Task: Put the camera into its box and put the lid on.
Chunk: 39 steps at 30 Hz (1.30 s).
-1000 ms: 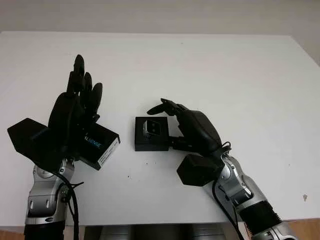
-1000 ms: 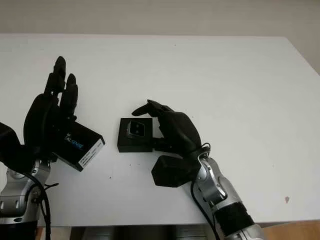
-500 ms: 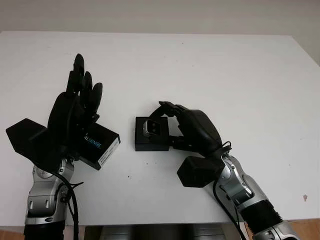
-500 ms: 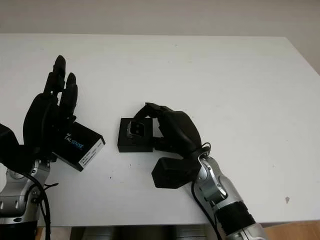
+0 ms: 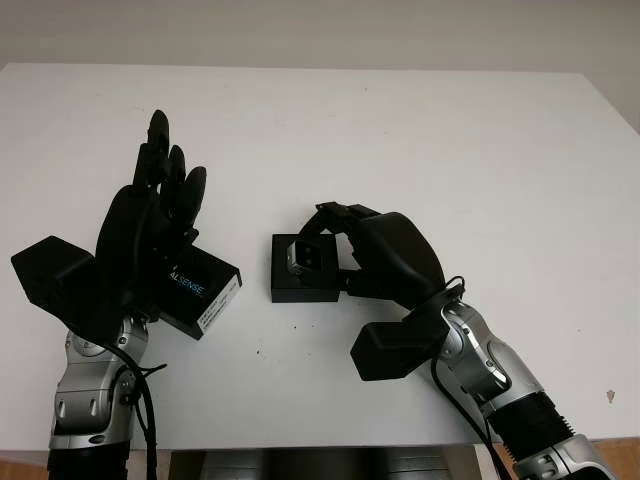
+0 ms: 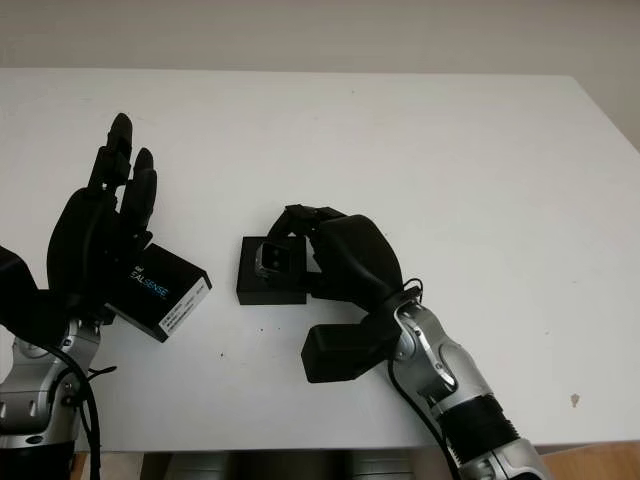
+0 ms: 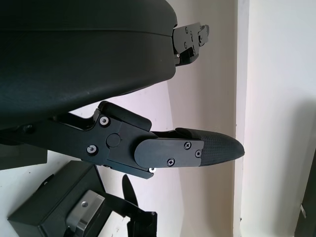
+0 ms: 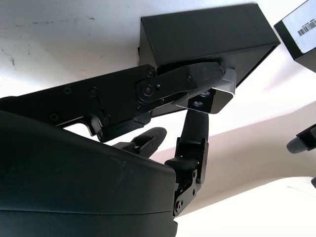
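A small silver-grey camera (image 5: 306, 258) sits in the open black box (image 5: 300, 288) at the middle of the white table. My right hand (image 5: 335, 225) reaches over the box from the right, its fingers curled onto the camera. In the right wrist view the fingertips pinch the camera (image 8: 211, 100) just above the box (image 8: 207, 34). The black lid (image 5: 205, 290), with blue lettering and a white label, lies left of the box. My left hand (image 5: 165, 170) hovers open over the lid's left part and hides it.
The white table (image 5: 450, 140) stretches wide behind and to the right of the box. Its front edge (image 5: 300, 447) runs close under both forearms. A few dark specks (image 5: 260, 352) mark the surface in front of the box.
My right hand's fingers have curled down from open onto the camera, and its wrist has turned a little. The left hand and the lid have stayed put.
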Tool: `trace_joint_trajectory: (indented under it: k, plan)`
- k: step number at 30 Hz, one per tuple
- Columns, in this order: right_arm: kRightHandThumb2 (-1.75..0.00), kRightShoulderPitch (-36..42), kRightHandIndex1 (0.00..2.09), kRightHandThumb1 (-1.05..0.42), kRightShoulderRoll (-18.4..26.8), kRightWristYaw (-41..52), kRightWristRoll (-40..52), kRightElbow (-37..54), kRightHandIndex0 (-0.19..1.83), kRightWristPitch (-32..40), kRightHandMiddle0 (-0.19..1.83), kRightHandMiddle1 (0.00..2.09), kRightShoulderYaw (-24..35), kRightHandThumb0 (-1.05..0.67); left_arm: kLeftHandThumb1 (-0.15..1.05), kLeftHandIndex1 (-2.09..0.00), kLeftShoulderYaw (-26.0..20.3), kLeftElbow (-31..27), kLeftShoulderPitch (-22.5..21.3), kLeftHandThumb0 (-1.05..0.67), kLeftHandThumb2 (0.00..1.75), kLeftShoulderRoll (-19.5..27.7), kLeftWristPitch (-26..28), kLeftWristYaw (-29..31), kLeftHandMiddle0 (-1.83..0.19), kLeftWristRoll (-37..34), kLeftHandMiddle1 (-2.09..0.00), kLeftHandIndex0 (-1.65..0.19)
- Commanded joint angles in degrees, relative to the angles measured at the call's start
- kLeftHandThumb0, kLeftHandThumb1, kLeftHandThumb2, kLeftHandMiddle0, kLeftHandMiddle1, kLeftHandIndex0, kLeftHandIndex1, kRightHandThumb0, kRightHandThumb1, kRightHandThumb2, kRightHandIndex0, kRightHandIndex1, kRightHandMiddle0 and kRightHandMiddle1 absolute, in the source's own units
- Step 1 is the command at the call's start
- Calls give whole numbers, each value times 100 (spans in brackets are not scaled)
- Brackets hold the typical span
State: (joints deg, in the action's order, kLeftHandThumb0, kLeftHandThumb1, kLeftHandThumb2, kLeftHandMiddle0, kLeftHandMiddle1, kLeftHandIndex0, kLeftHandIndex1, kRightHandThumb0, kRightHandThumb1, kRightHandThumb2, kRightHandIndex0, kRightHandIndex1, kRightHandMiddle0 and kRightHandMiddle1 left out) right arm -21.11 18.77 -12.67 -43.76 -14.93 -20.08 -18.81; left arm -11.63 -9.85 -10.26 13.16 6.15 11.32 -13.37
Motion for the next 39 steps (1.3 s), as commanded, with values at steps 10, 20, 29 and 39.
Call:
trace_joint_trajectory:
  k: [10,20,29,39]
  plan:
    - [-5,-23,27,-94,-329,-415,707,-317,54,-471,45,150,118,-39,105,0,27,-44,102,-74,41,-39,-171,-11,19,31,0,19]
    - [-6,-120,35,-96,-551,-426,1043,-396,49,-570,39,157,231,-40,105,0,44,-49,118,-74,42,-49,-126,-39,19,62,0,19]
    - [-6,-121,64,-97,-580,97,1420,-170,30,-264,40,159,374,-41,105,0,43,-9,113,-75,40,-61,-151,-40,19,49,0,19]
    - [-5,-128,32,-97,-242,1523,1598,869,32,903,42,153,599,-41,105,0,58,-22,117,-74,42,-61,-149,-50,19,82,0,19]
